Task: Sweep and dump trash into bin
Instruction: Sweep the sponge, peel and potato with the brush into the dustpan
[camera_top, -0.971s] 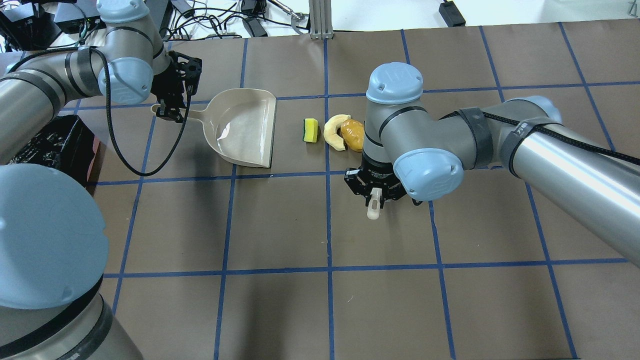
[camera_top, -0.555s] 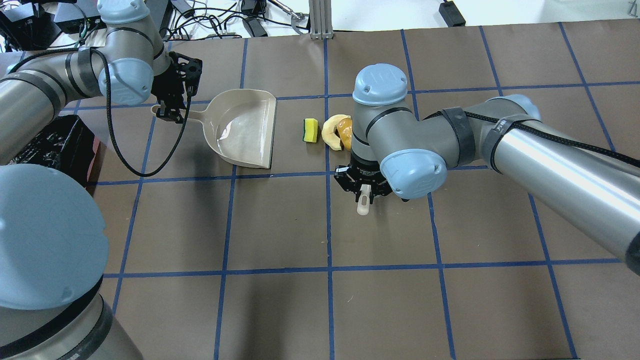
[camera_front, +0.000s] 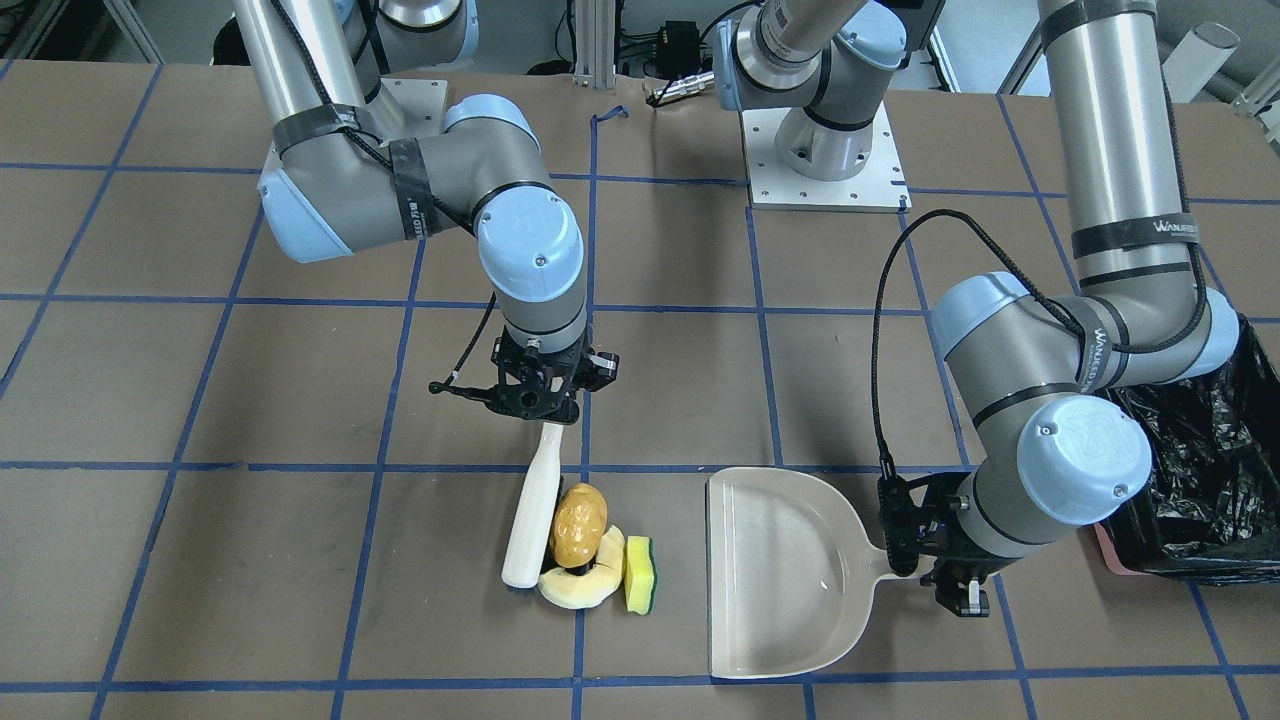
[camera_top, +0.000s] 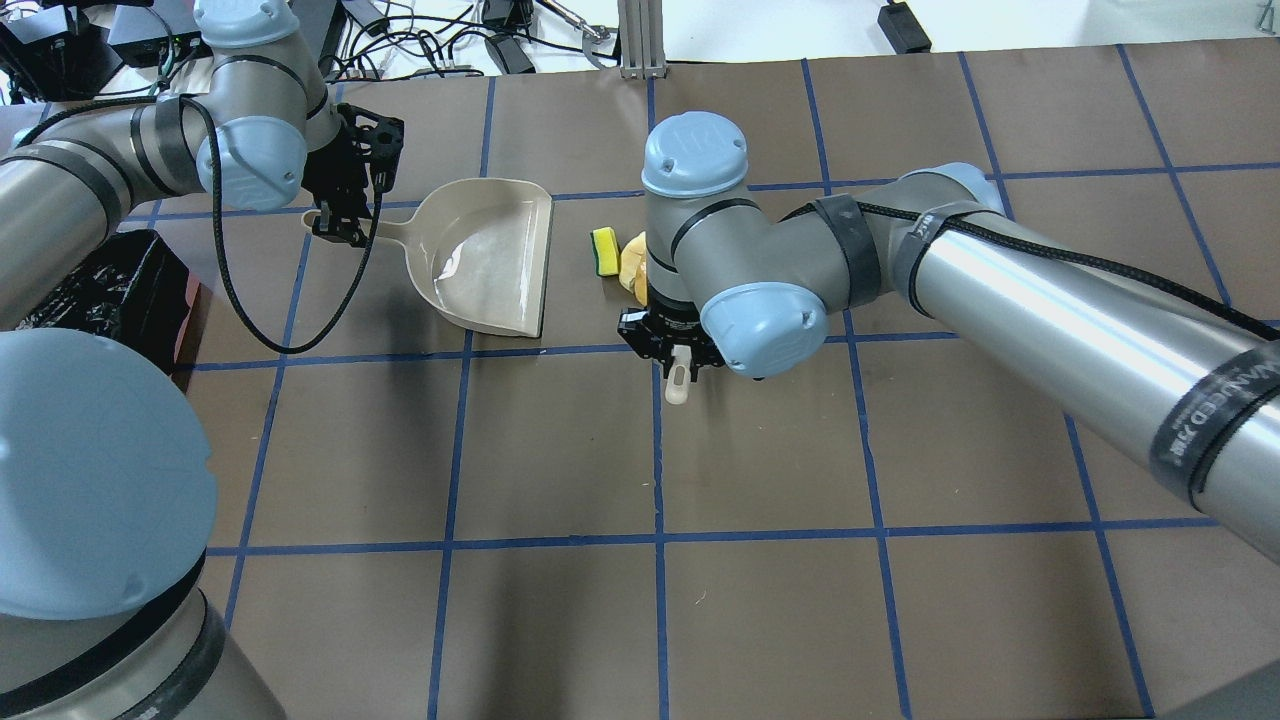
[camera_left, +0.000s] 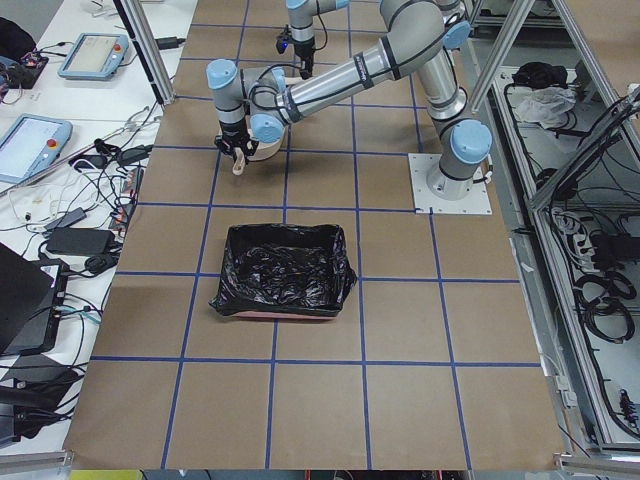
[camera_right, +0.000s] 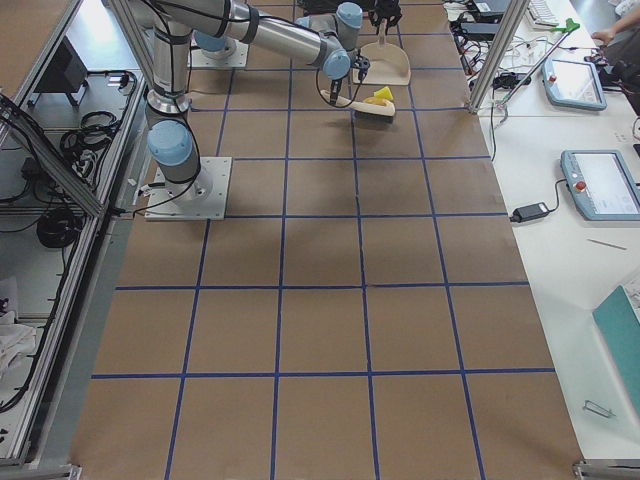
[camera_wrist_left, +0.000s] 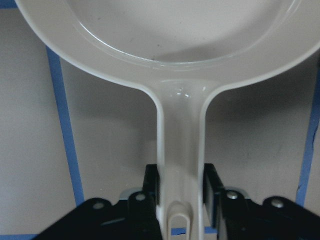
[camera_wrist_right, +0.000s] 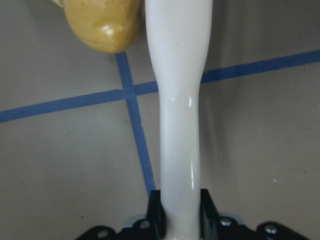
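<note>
My right gripper (camera_front: 541, 402) is shut on the handle of a white brush (camera_front: 530, 520); the handle also shows in the right wrist view (camera_wrist_right: 178, 100). The brush head rests against the trash: an orange-brown potato-like lump (camera_front: 578, 525), a cream crescent slice (camera_front: 580, 592) and a yellow-green sponge (camera_front: 639, 588), all bunched together. The sponge (camera_top: 603, 251) lies a short gap from the open mouth of the beige dustpan (camera_front: 780, 570). My left gripper (camera_front: 925, 545) is shut on the dustpan handle (camera_wrist_left: 180, 150). The bin (camera_front: 1190, 470), lined with black plastic, stands beyond the left arm.
The bin also shows in the exterior left view (camera_left: 285, 270), near the middle of the picture. The right arm's wrist (camera_top: 760, 320) hides most of the lump from overhead. Cables and boxes lie past the table's far edge (camera_top: 450, 40). Blue tape lines grid the brown table.
My right arm has moved left with the brush, pushing the lump, crescent and sponge closer to the dustpan. The left arm and dustpan have not moved.
</note>
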